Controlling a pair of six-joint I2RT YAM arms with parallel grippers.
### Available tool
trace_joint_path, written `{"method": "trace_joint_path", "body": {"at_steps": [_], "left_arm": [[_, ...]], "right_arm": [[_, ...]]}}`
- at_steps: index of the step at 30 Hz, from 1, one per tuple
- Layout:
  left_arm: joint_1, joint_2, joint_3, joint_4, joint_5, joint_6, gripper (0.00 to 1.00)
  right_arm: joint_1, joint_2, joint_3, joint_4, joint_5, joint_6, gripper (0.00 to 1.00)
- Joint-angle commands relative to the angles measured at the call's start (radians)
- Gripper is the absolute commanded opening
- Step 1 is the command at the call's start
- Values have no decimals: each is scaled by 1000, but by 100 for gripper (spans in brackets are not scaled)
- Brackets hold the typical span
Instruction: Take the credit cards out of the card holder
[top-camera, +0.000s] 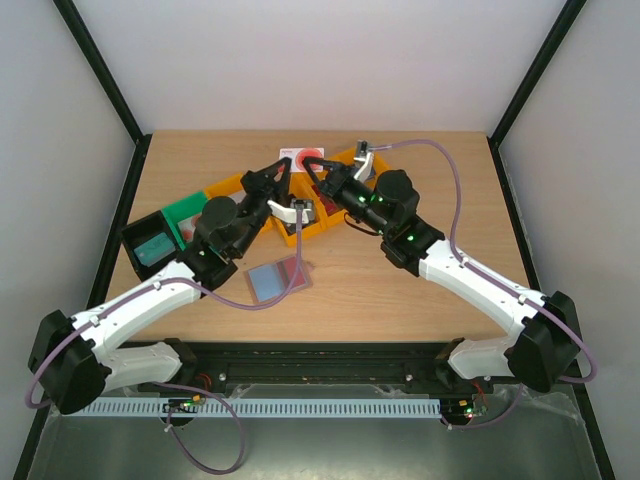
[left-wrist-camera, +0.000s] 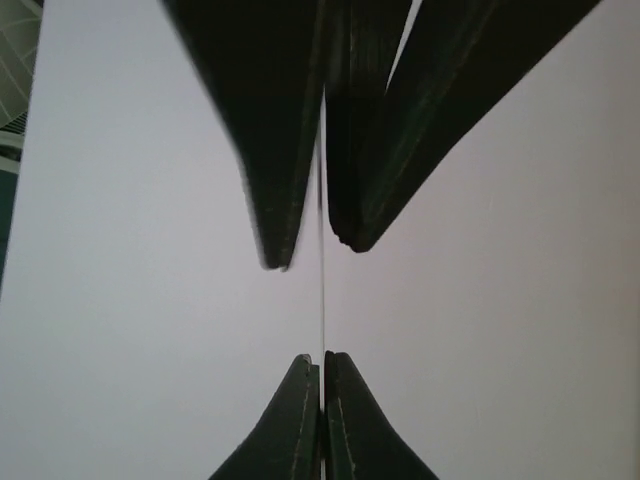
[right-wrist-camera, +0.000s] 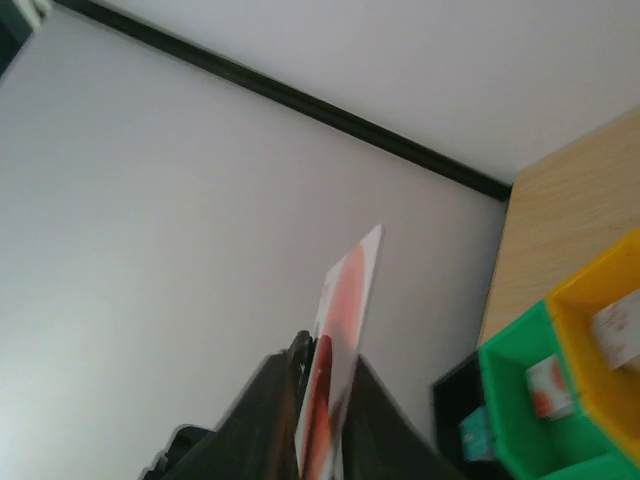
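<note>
The desk (top-camera: 420, 200) fills the middle of the top view. The card holder (top-camera: 275, 279) lies open on it, blue side up, just left of centre and below the orange bins (top-camera: 230, 187). Above centre, the left hand holds up a white and red card (top-camera: 303, 156). The left hand (left-wrist-camera: 322, 360) is clamped on its thin edge, and the right hand (right-wrist-camera: 328, 350) is opening to let go of it.

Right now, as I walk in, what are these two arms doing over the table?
One white and red card is held up above the far middle of the table. The right claw is opening to let go of it, and the left claw is shut on it, so it looks like a handover. The card holder lies open on the table nearer the front, blue lining up, and neither claw touches it.
</note>
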Motion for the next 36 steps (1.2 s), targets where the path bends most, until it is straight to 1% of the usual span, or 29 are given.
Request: {"method": "trace_joint_path", "body": {"at_steps": [1, 2, 4, 6, 8, 9, 11, 14, 16, 17, 18, 20, 23, 25, 27, 30, 33, 36], "left_arm": [[4, -41, 30, -155, -18, -120, 2], [15, -52, 41, -253, -24, -163, 2], [70, -72, 64, -467, -16, -268, 2], [155, -82, 78, -642, 12, -376, 2], [285, -84, 82, -783, 81, -464, 2], [355, -82, 77, -834, 121, -483, 2], [488, -74, 56, -895, 195, -489, 2], [671, -54, 17, -917, 300, -439, 2], [771, -29, -2, -913, 376, -380, 2], [823, -10, -9, -905, 401, -348, 2], [852, 10, -12, -893, 423, -323, 2], [882, 61, -11, -878, 446, -276, 2], [894, 128, -16, -825, 457, -214, 2], [915, 164, -20, -801, 494, -177, 2], [947, 189, -16, -820, 537, -100, 2], [969, 231, -12, -847, 537, -5, 2], [966, 258, -12, -815, 546, 16, 2], [957, 278, -20, -754, 532, -2, 2]], "right_arm": [[4, -10, 17, 2, -2, -48, 35], [-1, -14, 18, -11, 7, -67, 51], [-20, -23, 21, -45, 12, -107, 73], [-45, -33, 23, -83, 9, -151, 80], [-72, -42, 17, -114, 7, -189, 84], [-87, -46, 13, -121, 2, -197, 86], [-119, -52, -2, -123, -16, -202, 89], [-162, -54, -18, -123, -43, -213, 93], [-189, -54, -21, -131, -59, -227, 98], [-199, -54, -22, -135, -61, -235, 99], [-210, -54, -23, -140, -63, -243, 99], [-229, -56, -31, -143, -63, -256, 99], [-256, -57, -40, -148, -67, -271, 99], [-272, -59, -45, -157, -63, -282, 99], [-288, -59, -52, -166, -55, -294, 99], [-312, -47, -56, -157, -50, -304, 99], [-334, -17, -48, -145, -67, -302, 99], [-346, 5, -38, -137, -91, -300, 99]]}}
